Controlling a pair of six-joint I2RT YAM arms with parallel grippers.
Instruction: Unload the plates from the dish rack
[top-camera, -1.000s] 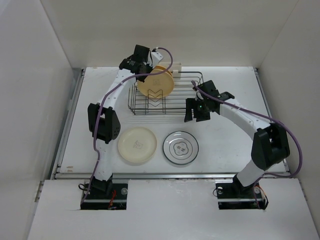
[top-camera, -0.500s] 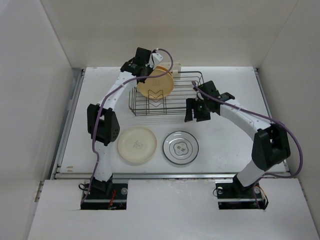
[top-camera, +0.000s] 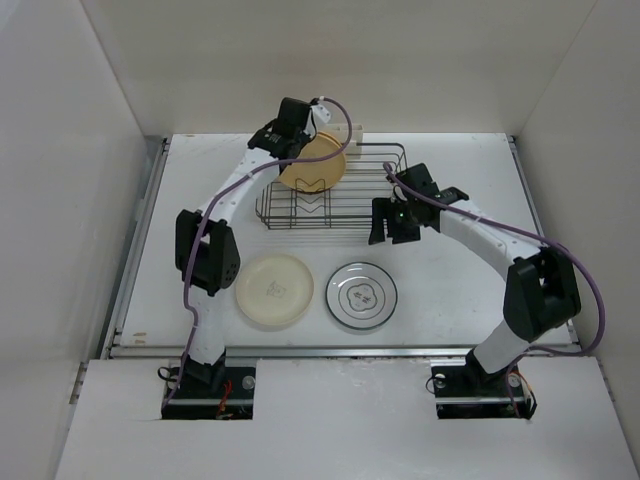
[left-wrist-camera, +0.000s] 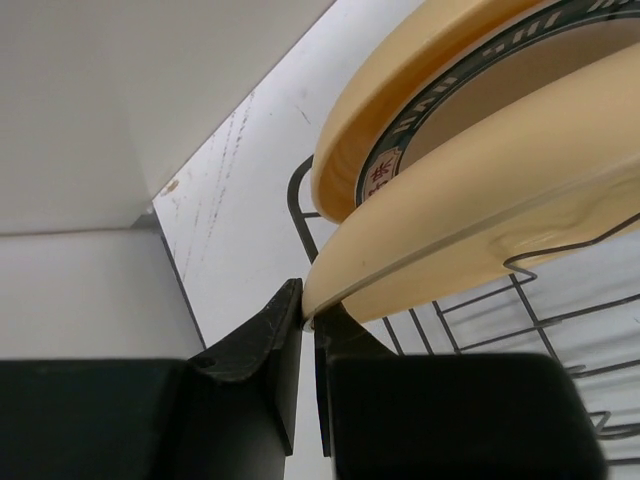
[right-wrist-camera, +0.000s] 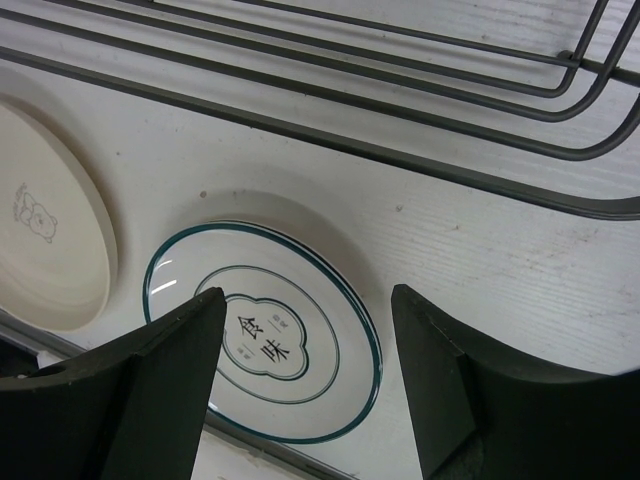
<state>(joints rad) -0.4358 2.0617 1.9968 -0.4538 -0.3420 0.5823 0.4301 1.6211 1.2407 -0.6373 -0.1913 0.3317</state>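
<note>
The dark wire dish rack (top-camera: 362, 190) stands at the back centre of the table. My left gripper (top-camera: 297, 131) is shut on the rim of the yellow-orange plate (top-camera: 313, 164), which stands tilted in the rack; the left wrist view shows the fingers (left-wrist-camera: 270, 340) pinching its edge (left-wrist-camera: 480, 235). Just behind it stands the plate with the dark patterned rim band (left-wrist-camera: 410, 140). The cream plate (top-camera: 273, 290) and the white plate with the thin dark ring (top-camera: 361, 295) lie flat on the table in front. My right gripper (top-camera: 392, 228) is open and empty beside the rack's right front corner, above the ringed plate (right-wrist-camera: 262, 335).
White walls close in the table on the left, back and right. A small white clip (top-camera: 354, 133) sits on the rack's far side. The rack's wires (right-wrist-camera: 400, 60) run just beyond my right gripper. The cream plate's edge (right-wrist-camera: 50, 230) shows at the left of the right wrist view.
My left gripper has moved up a little with the yellow-orange plate. The right arm has not moved.
</note>
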